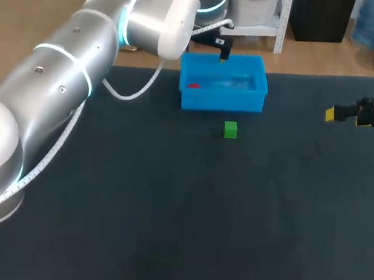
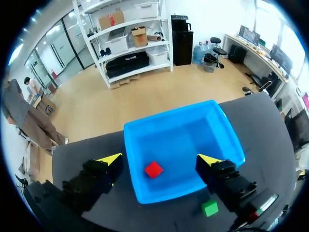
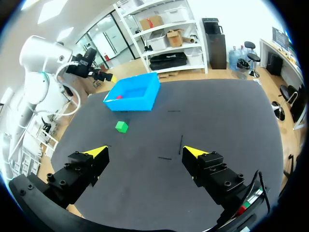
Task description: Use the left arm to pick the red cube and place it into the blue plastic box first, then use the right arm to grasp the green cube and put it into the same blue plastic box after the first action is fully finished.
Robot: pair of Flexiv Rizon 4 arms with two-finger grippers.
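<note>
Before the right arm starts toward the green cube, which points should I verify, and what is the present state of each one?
1. The red cube lies inside the blue plastic box: ok.
2. The left end effector is open and holds nothing: ok.
3. The left end effector is away from the box: not ok, it hangs directly above it.
4. The green cube sits on the table in front of the box, apart from its wall: ok.
5. The right end effector is open and empty: ok.
6. The right end effector is near the green cube: not ok, it is far off to the side.
</note>
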